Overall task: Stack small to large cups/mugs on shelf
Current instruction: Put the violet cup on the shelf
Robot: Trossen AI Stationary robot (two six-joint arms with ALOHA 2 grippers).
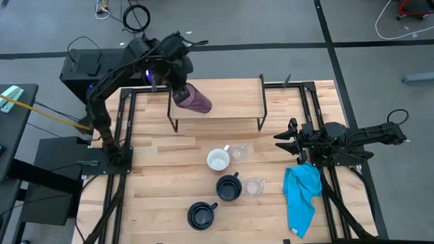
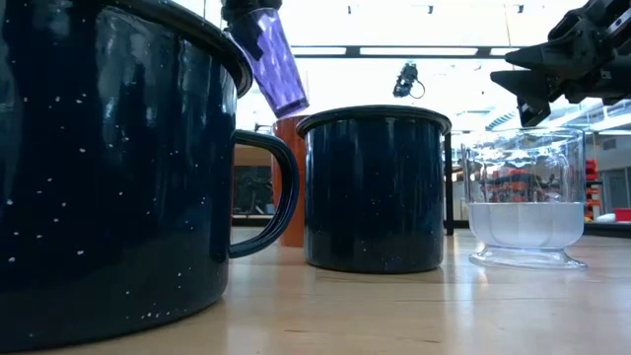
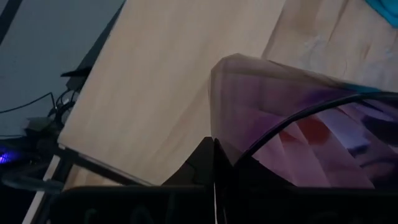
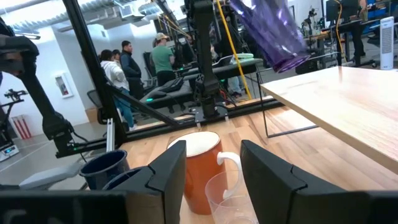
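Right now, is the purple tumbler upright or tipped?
Tipped. The purple tumbler hangs tilted in the left gripper, above the shelf, one end lower in the low view.

Bare shelf (image 1: 234, 100) right of tilted purple tumbler (image 1: 193, 99) (held aloft).

From desk level I've got a huge dark navy speckled mug (image 2: 108, 168) filling the near left, its handle curling toward the centre. A second navy mug (image 2: 375, 187) stands farther back in the middle, upright on the desk (image 2: 394, 316). Between them, behind, a sliver of the orange-brown mug (image 2: 292, 177) peeks out. To the right sits a small clear glass (image 2: 523, 202), upright, thick base on the wood. Up top, the purple tumbler (image 2: 271, 59) hangs tilted in the air, base pointing down and right, held from above at the frame edge. At the upper right I see the right hand (image 2: 537, 94), dark, hovering above the glass, gripping nothing.
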